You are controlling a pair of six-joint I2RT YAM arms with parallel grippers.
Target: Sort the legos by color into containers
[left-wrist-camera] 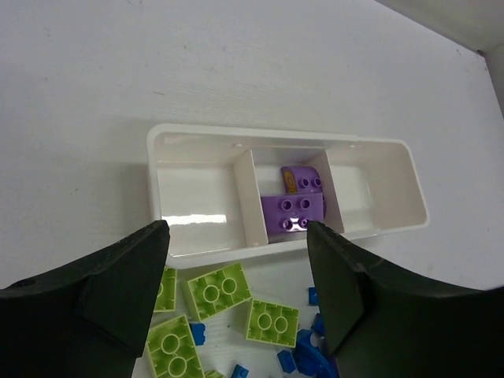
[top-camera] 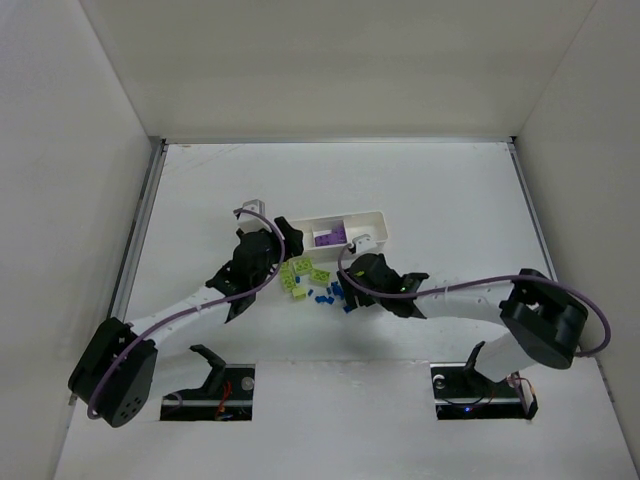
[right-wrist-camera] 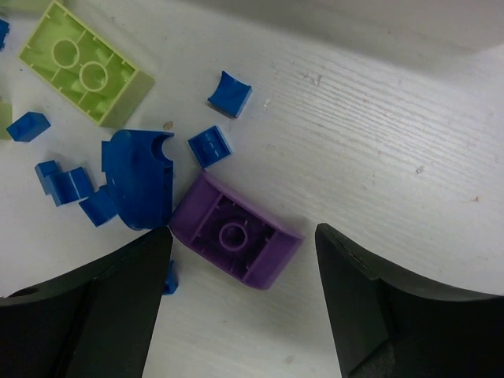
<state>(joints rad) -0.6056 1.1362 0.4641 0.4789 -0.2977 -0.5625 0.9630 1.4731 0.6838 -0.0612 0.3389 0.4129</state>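
Brick in question: purple brick (right-wrist-camera: pixel 232 236), studs down with its hollow underside showing, on the table (right-wrist-camera: pixel 378 118) directly between the fingers of the right gripper (right-wrist-camera: pixel 240 236) in the right wrist view. Fingers are spread wide and grip nothing. The left finger's tip sits almost at the brick's leftmost corner; the right finger is apart from it. The brick's long axis runs from upper left to lower right of that frame, skewed to the line between the fingers. Judgement: a wrist turn is probably needed before closing, else the pads meet corners.

Obstruction: curved blue piece (right-wrist-camera: pixel 142 177) touches the brick's upper-left end, just above the left finger, and is likely to be nudged or pinched along. Small blue pieces (right-wrist-camera: pixel 211 146) lie near, higher in the frame. One lime-green brick (right-wrist-camera: pixel 83 67) at upper left, well apart.

Destination: white tray (left-wrist-camera: pixel 197 193), upper centre of the left wrist view. Its middle compartment holds purple blocks (left-wrist-camera: pixel 293 211); both end compartments show bare. Lime-green bricks (left-wrist-camera: pixel 216 290) lie just below its near wall.

Left gripper (left-wrist-camera: pixel 236 228) is parted, holds nothing, and hovers over the tray's near wall. The right arm is nearer the purple brick; the left is nearer the green.
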